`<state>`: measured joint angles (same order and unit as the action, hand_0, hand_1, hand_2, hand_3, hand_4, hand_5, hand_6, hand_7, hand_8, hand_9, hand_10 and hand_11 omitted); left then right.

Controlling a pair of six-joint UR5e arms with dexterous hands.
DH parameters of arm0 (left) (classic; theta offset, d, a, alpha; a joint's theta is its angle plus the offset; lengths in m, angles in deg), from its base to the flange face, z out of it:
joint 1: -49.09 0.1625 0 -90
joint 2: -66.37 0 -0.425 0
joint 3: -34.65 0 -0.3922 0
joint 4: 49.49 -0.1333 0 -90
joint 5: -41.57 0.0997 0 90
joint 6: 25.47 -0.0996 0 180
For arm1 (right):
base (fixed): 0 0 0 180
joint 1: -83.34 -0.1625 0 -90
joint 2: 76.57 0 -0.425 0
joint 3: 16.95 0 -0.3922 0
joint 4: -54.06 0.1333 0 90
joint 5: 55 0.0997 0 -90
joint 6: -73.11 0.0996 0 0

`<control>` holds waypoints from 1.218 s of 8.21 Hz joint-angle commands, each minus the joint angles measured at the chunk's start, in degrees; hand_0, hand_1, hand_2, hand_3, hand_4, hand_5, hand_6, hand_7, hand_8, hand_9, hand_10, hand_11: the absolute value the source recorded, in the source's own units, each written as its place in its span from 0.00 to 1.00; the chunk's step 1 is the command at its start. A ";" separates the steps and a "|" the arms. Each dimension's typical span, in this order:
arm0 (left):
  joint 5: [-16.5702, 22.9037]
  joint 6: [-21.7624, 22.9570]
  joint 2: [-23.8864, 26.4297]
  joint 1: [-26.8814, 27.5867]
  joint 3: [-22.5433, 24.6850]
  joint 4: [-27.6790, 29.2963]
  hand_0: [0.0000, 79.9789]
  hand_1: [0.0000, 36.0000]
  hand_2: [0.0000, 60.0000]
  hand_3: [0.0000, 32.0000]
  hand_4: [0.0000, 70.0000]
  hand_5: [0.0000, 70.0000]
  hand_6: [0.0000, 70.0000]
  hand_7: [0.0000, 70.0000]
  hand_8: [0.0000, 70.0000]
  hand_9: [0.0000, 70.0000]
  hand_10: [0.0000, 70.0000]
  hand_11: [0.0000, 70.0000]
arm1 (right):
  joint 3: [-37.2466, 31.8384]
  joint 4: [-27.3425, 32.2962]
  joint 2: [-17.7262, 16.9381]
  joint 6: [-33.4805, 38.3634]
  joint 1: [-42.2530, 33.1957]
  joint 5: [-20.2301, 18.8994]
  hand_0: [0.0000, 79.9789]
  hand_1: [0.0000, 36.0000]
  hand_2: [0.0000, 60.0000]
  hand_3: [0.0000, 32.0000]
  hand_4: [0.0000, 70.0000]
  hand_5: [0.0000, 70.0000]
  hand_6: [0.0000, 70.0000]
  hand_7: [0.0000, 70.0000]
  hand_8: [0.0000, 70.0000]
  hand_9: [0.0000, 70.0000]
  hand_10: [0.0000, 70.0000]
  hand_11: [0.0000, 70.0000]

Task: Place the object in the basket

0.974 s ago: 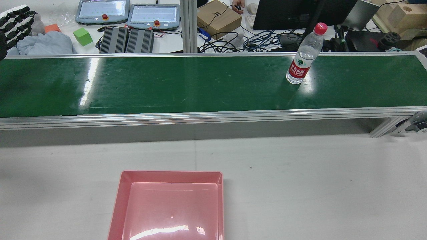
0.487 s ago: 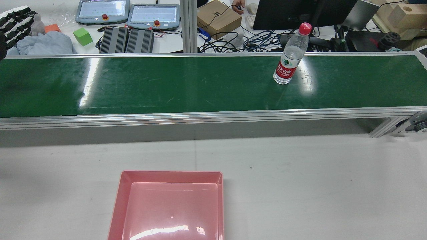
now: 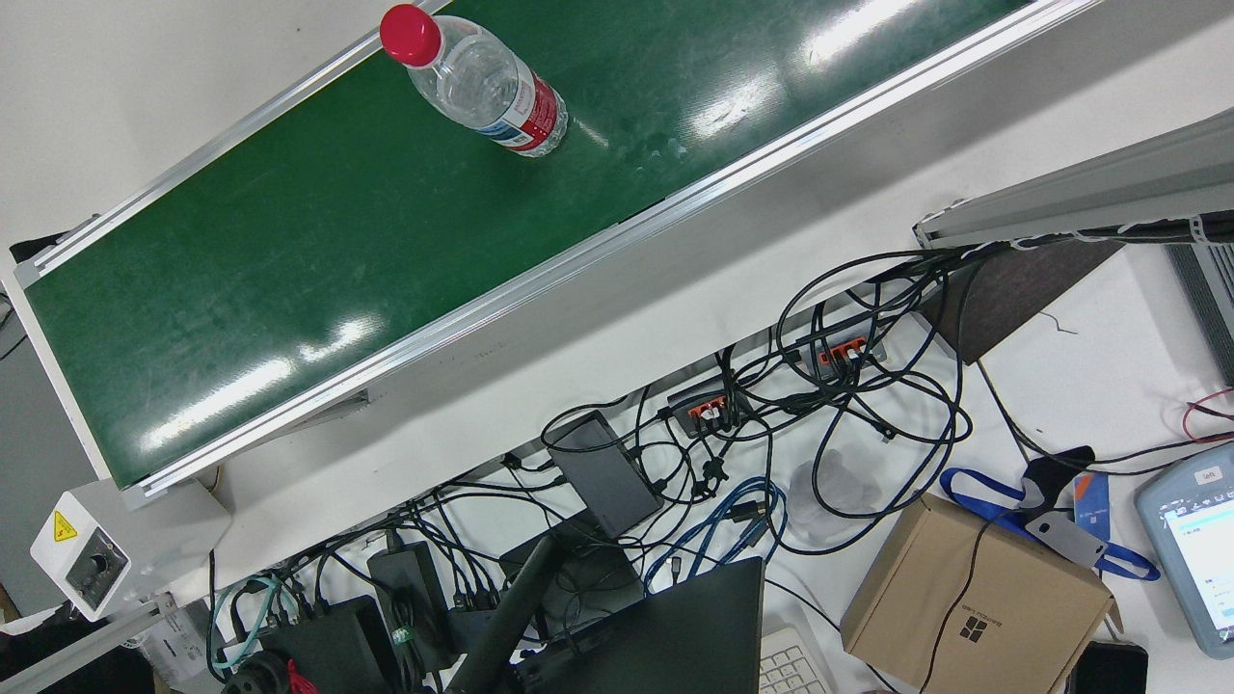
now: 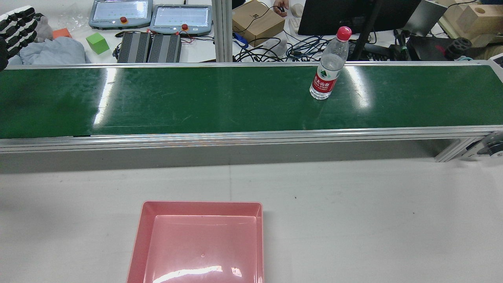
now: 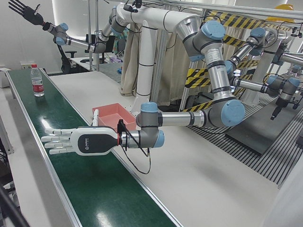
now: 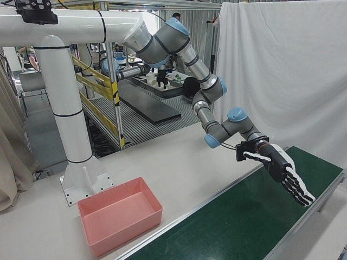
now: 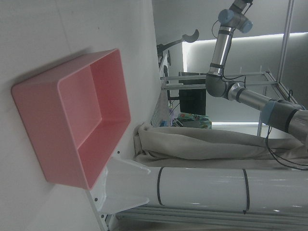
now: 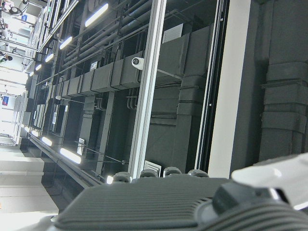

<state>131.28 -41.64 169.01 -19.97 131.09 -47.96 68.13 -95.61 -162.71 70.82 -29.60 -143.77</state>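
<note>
A clear water bottle (image 4: 328,74) with a red cap and red label stands upright on the green conveyor belt (image 4: 196,98), right of its middle. It also shows in the front view (image 3: 487,92) and the left-front view (image 5: 37,81). The pink basket (image 4: 202,203) sits empty on the white table in front of the belt. My left hand (image 5: 71,140) is open and flat over the belt's left end, far from the bottle; it also shows in the rear view (image 4: 13,29) and the right-front view (image 6: 282,173). My right hand (image 5: 22,10) is raised high, fingers spread, holding nothing.
Behind the belt lie teach pendants (image 4: 151,15), a cardboard box (image 4: 257,21), cables, a monitor and a green cube (image 4: 97,42). The belt has raised aluminium rails (image 4: 235,135). White table (image 4: 353,220) spreads between belt and basket.
The bottle has travelled leftward along the belt, staying upright. My left hand has barely shifted. The basket has not moved.
</note>
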 commanded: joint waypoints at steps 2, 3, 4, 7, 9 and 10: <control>-0.06 -0.35 -0.07 0.25 -0.11 -0.03 0.56 0.00 0.00 0.04 0.00 0.18 0.00 0.00 0.03 0.03 0.00 0.00 | 0.00 0.00 0.00 0.00 0.00 0.00 0.00 0.00 0.00 0.00 0.00 0.00 0.00 0.00 0.00 0.00 0.00 0.00; -0.06 -0.35 -0.07 0.25 -0.11 -0.03 0.56 0.00 0.00 0.03 0.01 0.19 0.00 0.00 0.03 0.03 0.00 0.00 | 0.00 0.00 0.00 0.00 0.00 0.00 0.00 0.00 0.00 0.00 0.00 0.00 0.00 0.00 0.00 0.00 0.00 0.00; -0.06 -0.35 -0.07 0.25 -0.11 -0.03 0.56 0.00 0.00 0.03 0.01 0.18 0.00 0.00 0.03 0.03 0.00 0.00 | 0.00 0.00 0.00 0.00 0.09 0.00 0.00 0.00 0.00 0.00 0.00 0.00 0.00 0.00 0.00 0.00 0.00 0.00; -0.06 -0.35 -0.07 0.25 -0.11 -0.03 0.56 0.00 0.00 0.03 0.01 0.18 0.00 0.00 0.03 0.03 0.00 0.00 | 0.00 0.00 0.00 0.00 0.00 0.00 0.00 0.00 0.00 0.00 0.00 0.00 0.00 0.00 0.00 0.00 0.00 0.00; -0.06 -0.35 -0.07 0.25 -0.11 -0.03 0.57 0.00 0.00 0.00 0.06 0.19 0.00 0.00 0.06 0.05 0.01 0.01 | 0.00 0.00 0.00 0.00 0.09 0.00 0.00 0.00 0.00 0.00 0.00 0.00 0.00 0.00 0.00 0.00 0.00 0.00; -0.06 -0.35 0.02 0.33 -0.03 -0.03 0.57 0.00 0.00 0.00 0.06 0.19 0.00 0.00 0.06 0.05 0.01 0.02 | 0.00 0.00 0.00 0.00 0.00 0.00 0.00 0.00 0.00 0.00 0.00 0.00 0.00 0.00 0.00 0.00 0.00 0.00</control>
<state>131.22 -41.99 168.94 -19.69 130.97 -47.99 68.13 -95.62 -162.71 70.82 -29.54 -143.77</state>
